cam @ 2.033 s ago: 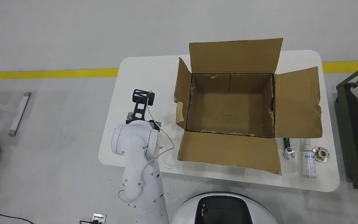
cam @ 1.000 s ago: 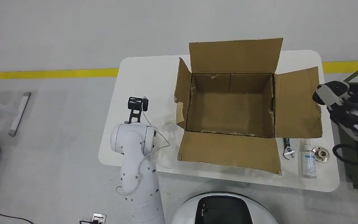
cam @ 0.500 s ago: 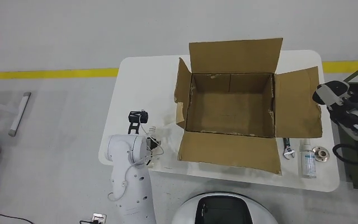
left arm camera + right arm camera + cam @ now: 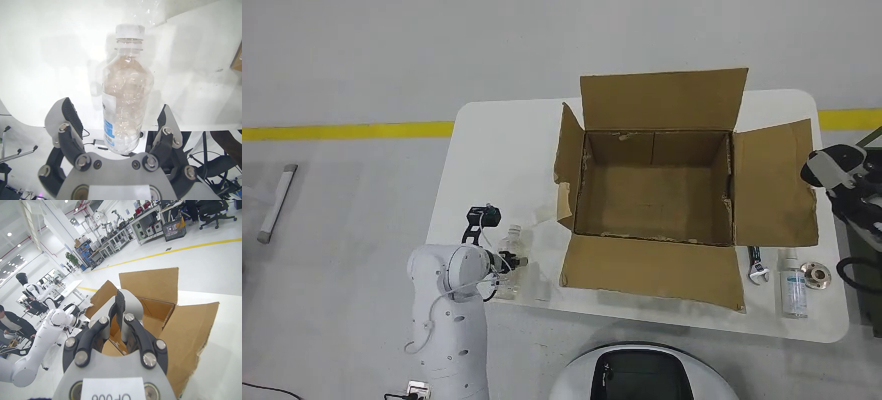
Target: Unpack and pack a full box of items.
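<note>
Left gripper has come down, spread around a clear, white-capped plastic bottle; right gripper is pressed together. The brown cardboard box is empty, so packing seems due: clamp the bottle, lift it in.

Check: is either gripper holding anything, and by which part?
Nothing is held. The left gripper is open, both pads clear of the lower body of the water bottle between them. The right gripper is shut and empty.

Top cam overhead, wrist cams close, box shared
</note>
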Available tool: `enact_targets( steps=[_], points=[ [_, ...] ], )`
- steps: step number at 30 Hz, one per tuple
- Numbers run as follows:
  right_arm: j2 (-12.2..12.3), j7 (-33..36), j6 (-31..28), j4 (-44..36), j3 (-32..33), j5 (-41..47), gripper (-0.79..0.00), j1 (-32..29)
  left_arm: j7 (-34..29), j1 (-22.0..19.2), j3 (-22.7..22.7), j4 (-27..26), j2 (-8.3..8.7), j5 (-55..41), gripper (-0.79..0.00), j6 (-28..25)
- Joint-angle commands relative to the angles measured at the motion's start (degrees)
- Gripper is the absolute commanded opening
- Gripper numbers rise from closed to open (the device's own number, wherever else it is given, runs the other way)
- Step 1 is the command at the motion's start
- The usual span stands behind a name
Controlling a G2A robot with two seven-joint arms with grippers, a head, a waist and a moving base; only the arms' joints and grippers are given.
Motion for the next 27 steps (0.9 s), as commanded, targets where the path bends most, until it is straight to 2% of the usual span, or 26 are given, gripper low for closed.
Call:
enact_targets(
  steps=[1,11,18,26,27],
  points=[
    [0.00,0.00,0.00,0.00,0.00,0.00,-0.727,0.00,0.00,-0.15,0.87,0.73,1.45,-0.26,0.000,0.01],
    [0.00,0.00,0.00,0.00,0.00,0.00,-0.730,0.00,0.00,-2.59,3.71,6.71,7.35,-8.21,0.000,0.02],
    [0.00,0.00,0.00,0.00,0.00,0.00,-0.733,0.00,0.00,-3.13,6.27,7.13,10.14,-12.62,0.000,0.07],
    [0.00,0.00,0.00,0.00,0.00,0.00,-0.739,0.00,0.00,-3.58,9.12,7.25,12.94,-16.50,0.000,2.53],
    [0.00,0.00,0.00,0.00,0.00,0.00,-0.742,0.00,0.00,-3.61,9.49,7.16,13.31,-16.88,-0.077,2.95]
  ],
)
